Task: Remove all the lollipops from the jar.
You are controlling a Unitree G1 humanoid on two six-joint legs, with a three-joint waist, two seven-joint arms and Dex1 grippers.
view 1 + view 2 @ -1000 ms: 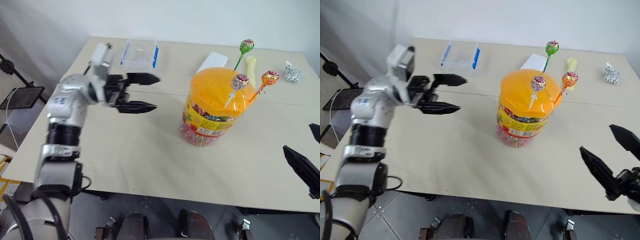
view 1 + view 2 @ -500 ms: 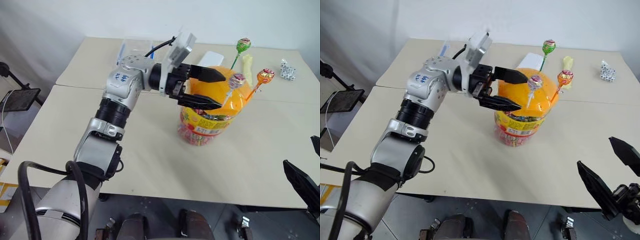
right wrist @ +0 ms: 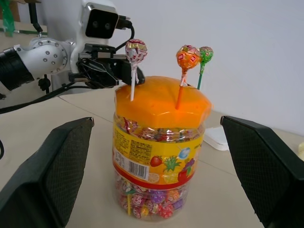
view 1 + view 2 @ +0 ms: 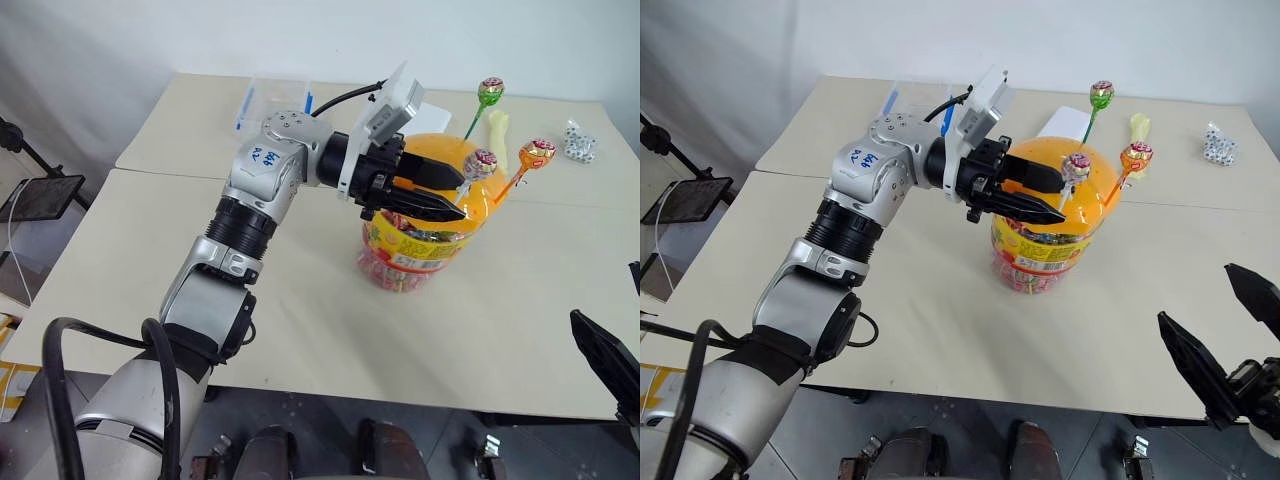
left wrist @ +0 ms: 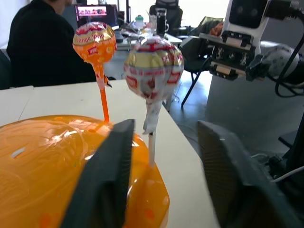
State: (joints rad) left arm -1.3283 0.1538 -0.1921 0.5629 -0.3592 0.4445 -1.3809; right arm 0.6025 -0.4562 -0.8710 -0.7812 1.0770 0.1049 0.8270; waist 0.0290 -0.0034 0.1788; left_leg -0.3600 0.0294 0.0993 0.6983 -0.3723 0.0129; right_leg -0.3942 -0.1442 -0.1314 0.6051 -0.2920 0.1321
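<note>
Left hand (image 4: pixel 455 189) over the jar (image 4: pixel 425 215) on the desk (image 4: pixel 300 300), fingers apart either side of the pink lollipop (image 5: pixel 153 66) stick, not clamped. Light, thin stick, probably bendy; wrapper slippery — pinch stick low, pull straight up. Right hand (image 4: pixel 1230 330) wide apart, empty.

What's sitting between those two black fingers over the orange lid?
In the left wrist view, the pink-purple lollipop's white stick stands between the left end effector's fingers, rising from the jar's orange lid, not yet clamped.

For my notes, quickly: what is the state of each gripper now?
Left gripper: open around the pink lollipop's stick, not gripping.
Right gripper: open, holding nothing.
</note>
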